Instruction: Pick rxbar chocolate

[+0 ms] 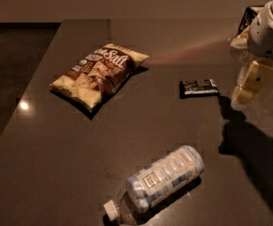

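The rxbar chocolate point(199, 87) is a small flat black bar with white lettering, lying flat on the dark table point(141, 126) right of centre. My gripper point(250, 82) hangs at the right edge of the view, well above the table and a short way right of the bar, not touching it. The white arm body point(268, 32) is above it. Nothing shows in the gripper.
A yellow-and-brown chip bag point(99, 72) lies to the left of the bar. A clear plastic water bottle point(157, 182) lies on its side near the front. Another package point(244, 27) sits at the far right behind the arm. The table's left edge drops off to dark floor.
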Controlling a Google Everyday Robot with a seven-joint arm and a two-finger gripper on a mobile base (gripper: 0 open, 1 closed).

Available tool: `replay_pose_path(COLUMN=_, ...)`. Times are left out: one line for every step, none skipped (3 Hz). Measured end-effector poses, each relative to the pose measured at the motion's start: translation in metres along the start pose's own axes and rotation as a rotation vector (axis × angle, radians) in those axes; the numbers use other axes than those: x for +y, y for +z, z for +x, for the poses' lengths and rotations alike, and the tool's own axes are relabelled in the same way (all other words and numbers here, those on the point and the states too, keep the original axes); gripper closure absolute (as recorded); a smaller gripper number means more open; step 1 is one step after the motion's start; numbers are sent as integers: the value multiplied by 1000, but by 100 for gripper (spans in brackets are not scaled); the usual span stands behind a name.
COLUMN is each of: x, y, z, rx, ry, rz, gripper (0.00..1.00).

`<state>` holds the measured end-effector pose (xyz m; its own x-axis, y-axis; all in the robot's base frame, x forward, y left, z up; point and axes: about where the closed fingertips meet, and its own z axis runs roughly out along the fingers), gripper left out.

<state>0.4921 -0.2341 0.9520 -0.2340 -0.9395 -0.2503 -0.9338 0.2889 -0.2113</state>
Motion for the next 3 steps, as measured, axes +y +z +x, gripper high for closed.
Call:
replay_pose_path(x=-21, y=13, z=0, rx=-27, ry=-17, rz=-10, gripper=0)
replay_pose_path(x=-46, y=32, z=1, rx=-27, ry=-44, rz=-12, gripper=0)
replay_pose_path(x=-65, y=57, z=3, rx=-15, ry=-73, rz=-40, gripper=0)
